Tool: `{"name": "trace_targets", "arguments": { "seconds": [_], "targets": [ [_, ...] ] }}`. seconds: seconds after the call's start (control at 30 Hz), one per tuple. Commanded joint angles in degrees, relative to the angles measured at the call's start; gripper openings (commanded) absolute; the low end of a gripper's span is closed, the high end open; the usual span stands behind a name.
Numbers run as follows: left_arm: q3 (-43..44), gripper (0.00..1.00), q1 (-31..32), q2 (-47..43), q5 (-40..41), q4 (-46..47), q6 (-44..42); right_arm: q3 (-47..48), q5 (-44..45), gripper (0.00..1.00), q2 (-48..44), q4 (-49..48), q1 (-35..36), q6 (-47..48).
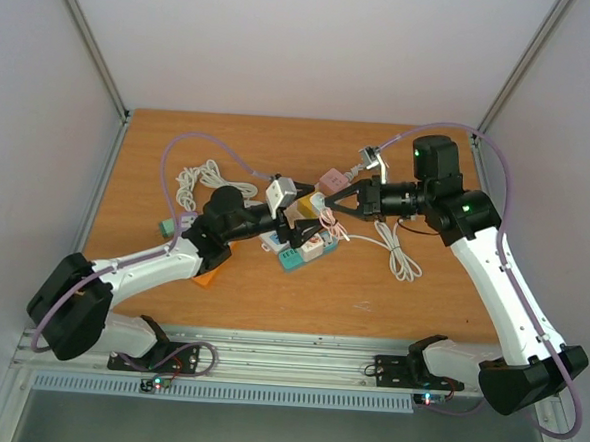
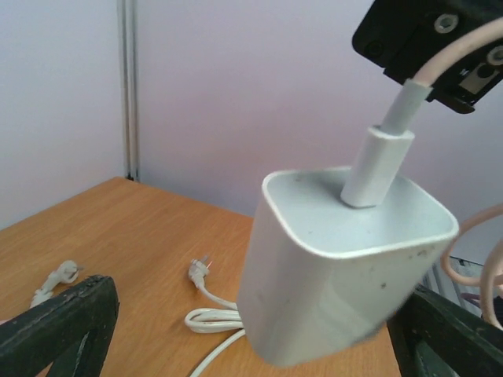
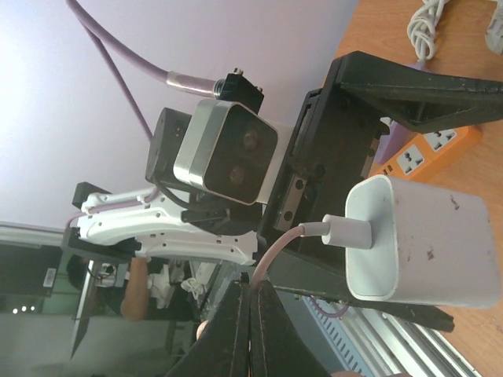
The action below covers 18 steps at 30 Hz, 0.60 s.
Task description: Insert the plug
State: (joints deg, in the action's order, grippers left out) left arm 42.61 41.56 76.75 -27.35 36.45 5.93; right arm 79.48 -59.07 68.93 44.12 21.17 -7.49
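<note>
it looked like a robotics lab cell: a wooden table [image 1: 270,305] boxed in by plain white panels [image 1: 306,41] and aluminium frame posts [image 1: 93,43].

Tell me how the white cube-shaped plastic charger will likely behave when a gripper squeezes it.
The white cube-shaped plastic charger looks rigid, so it should hardly deform. Its smooth shell and rounded corners probably make it slippery. The white cylindrical plug standing in one face may lever it sideways if the thin pinkish cable pulls.
</note>
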Motion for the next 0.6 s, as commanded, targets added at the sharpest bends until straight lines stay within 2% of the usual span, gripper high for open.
{"name": "trace_targets", "arguments": {
  "seconds": [0.0,0.23,0.57],
  "targets": [
    [1.4,0.93,0.7,1.4,-4.0,10.2,-1.7,-0.8,-1.7,0.01,-1.2,-2.2,-0.1,-1.7],
    [1.4,0.90,1.4,2.3,-3.5,10.5,-3.0,-1.8,-1.5,0.01,-1.2,-3.8,0.0,-4.0],
    [2.2,0.52,1.6,2.1,-2.4,7.6,-5.5,-2.0,1.1,0.03,-0.9,-2.4,-0.1,-4.7]
  ]
}}
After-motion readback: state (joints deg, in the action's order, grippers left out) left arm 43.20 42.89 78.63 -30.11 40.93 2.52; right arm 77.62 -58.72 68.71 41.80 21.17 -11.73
